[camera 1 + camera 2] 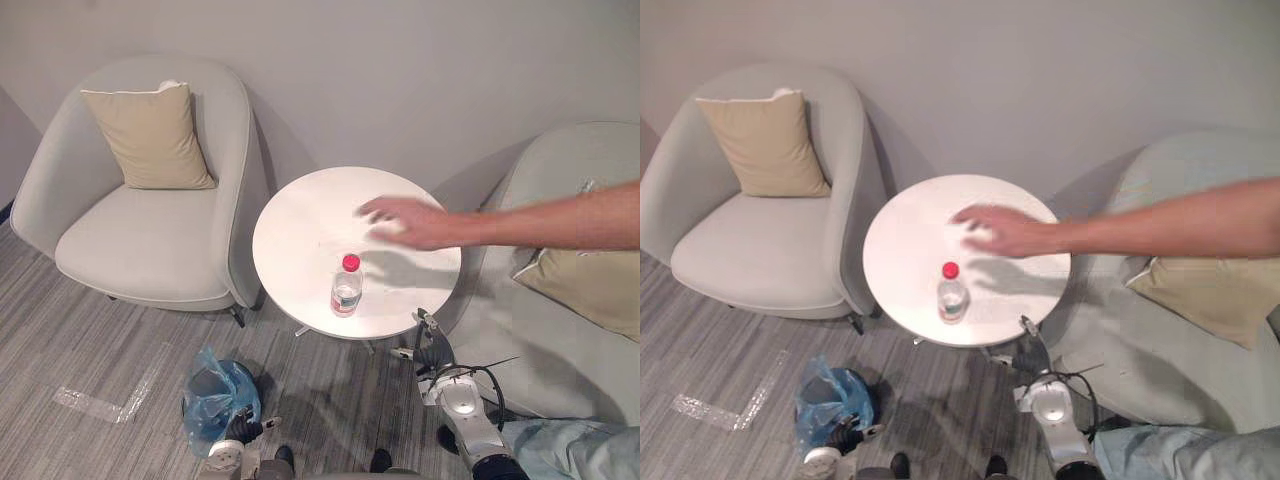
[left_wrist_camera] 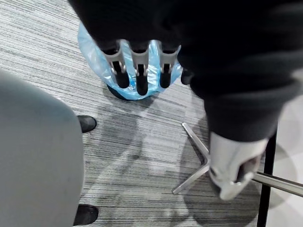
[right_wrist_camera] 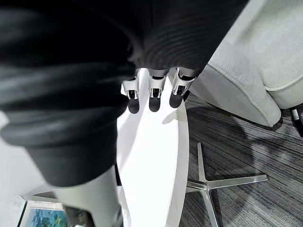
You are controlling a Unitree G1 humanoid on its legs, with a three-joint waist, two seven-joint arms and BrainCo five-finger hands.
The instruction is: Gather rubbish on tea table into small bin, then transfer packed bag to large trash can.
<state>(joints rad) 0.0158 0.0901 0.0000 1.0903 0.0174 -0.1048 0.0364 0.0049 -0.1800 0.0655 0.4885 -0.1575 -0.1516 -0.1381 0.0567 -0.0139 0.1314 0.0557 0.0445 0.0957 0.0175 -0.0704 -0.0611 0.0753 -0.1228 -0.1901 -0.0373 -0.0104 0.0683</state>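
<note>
Low at 7 o'clock of the eye view, left hand (image 1: 238, 432) with fingers (image 2: 137, 71) relaxed and empty, hanging just beside blue-bagged small bin (image 1: 215, 400), at its 5 o'clock. Right hand (image 1: 432, 350) at 5 o'clock, fingers loose, holding nothing, close by rim of white tea table (image 1: 300, 230). Red-capped bottle (image 1: 346, 287) upright on table, at 10 o'clock from right hand, apart from it. Person's hand (image 1: 400, 220) over tabletop, at 1 o'clock from bottle.

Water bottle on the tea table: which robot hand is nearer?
Right. The right hand hovers at the tea table's near edge, right of the water bottle; the left hand hangs by the blue-bagged small bin.
</note>
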